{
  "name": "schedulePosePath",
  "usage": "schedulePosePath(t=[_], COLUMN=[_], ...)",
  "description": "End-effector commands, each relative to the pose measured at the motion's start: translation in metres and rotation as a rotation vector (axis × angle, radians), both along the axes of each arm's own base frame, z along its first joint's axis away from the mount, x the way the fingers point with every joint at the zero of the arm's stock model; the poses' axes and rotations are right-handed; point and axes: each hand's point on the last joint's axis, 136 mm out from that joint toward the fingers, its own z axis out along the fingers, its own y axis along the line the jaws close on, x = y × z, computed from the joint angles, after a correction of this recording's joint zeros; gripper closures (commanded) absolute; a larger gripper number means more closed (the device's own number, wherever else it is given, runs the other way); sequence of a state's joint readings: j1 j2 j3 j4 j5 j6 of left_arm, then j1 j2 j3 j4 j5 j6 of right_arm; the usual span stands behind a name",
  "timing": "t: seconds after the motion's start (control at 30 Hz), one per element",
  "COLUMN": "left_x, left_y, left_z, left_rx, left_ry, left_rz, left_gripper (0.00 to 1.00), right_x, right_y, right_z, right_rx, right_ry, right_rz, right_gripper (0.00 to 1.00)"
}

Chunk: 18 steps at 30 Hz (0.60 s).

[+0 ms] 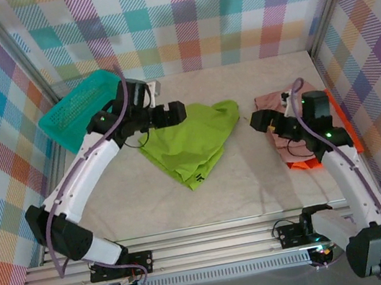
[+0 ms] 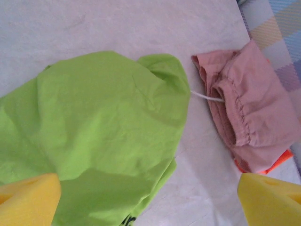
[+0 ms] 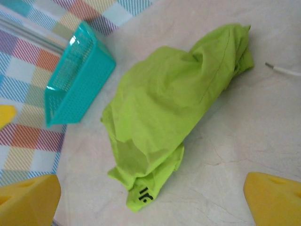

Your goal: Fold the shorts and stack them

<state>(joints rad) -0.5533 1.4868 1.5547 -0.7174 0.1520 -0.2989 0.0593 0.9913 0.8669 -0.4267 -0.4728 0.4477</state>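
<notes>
The lime green shorts (image 1: pixel 194 142) lie loosely folded in the middle of the table, with a small dark logo (image 3: pixel 145 194) at the near corner. At the right, the dusty pink shorts (image 2: pixel 249 108) rest on the bright orange shorts (image 2: pixel 277 162), whose edge peeks out underneath. My left gripper (image 1: pixel 173 112) hovers open over the far left edge of the green shorts (image 2: pixel 94 127), its yellow fingers (image 2: pixel 28 197) wide apart and holding nothing. My right gripper (image 1: pixel 260 120) stands open beside the pink shorts (image 1: pixel 269 102), facing the green shorts (image 3: pixel 174 99), nothing between its fingers (image 3: pixel 275 197).
A teal mesh basket (image 1: pixel 75 110) stands tilted at the back left, also seen in the right wrist view (image 3: pixel 77 77). A white drawstring (image 2: pixel 207 96) trails from the pink shorts toward the green ones. Plaid walls enclose the table on three sides.
</notes>
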Motion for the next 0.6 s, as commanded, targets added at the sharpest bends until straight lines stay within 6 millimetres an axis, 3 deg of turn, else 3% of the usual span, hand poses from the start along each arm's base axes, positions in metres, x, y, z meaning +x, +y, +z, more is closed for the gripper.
schedulePosePath(t=[0.0, 0.23, 0.43, 0.57], left_x=[-0.022, -0.049, -0.053, -0.055], left_y=[-0.014, -0.009, -0.012, -0.017], left_z=[-0.031, -0.119, -0.167, -0.197], left_rx=[0.132, 0.415, 0.642, 0.718], left_ry=[-0.026, 0.029, 0.039, 0.080], left_rz=[-0.088, -0.093, -0.136, -0.160], left_gripper=[0.04, 0.15, 0.30, 0.32], right_x=[0.006, 0.007, 0.006, 0.005], right_y=[-0.004, -0.013, -0.012, -0.013], right_z=[-0.004, -0.009, -0.013, -0.013], right_rx=[-0.066, -0.110, -0.106, -0.110], right_ry=[0.001, 0.006, 0.016, 0.013], right_rz=[-0.024, -0.067, -0.059, -0.061], right_gripper=[0.00, 0.01, 0.01, 0.01])
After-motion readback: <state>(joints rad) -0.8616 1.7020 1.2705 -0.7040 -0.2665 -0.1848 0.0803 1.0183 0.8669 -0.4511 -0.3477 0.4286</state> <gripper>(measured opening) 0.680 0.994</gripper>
